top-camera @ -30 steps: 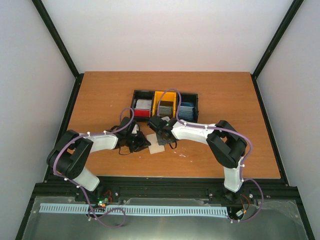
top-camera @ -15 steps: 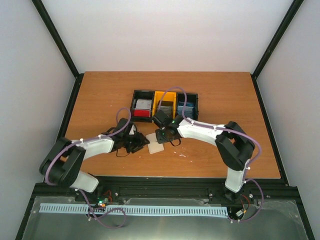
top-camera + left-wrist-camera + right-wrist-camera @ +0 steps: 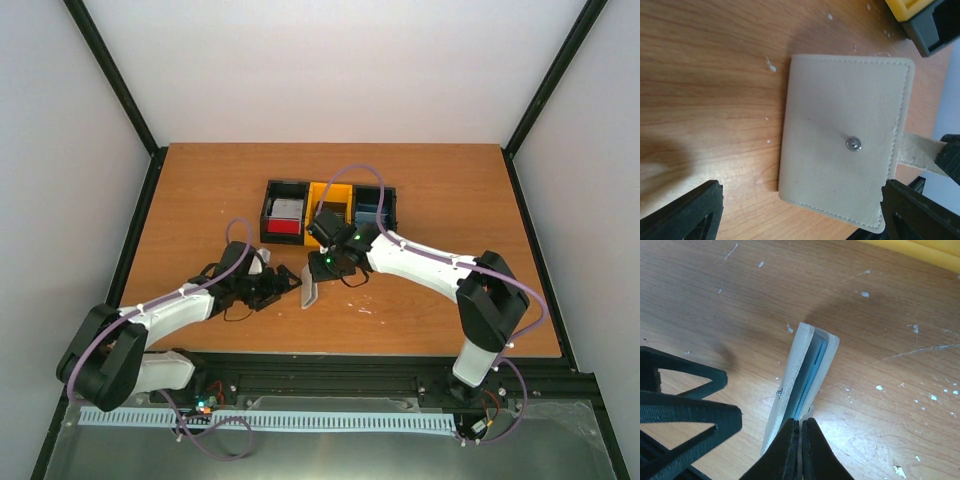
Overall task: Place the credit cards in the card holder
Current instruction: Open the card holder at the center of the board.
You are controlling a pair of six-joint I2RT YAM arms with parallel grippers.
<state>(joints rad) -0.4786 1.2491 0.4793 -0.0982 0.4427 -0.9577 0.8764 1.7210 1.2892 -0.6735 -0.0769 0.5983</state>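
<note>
Centrally over the wooden bench, the beige card holder is tipped up on edge, its snap tab pinched by the closed right end effector, a pale blue credit card showing between its flaps, while the left end effector gapes wide open just beside its studded face.

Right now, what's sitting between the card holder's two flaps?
A pale blue credit card, tucked between the flaps of the card holder; the right wrist view shows it edge-on.
</note>
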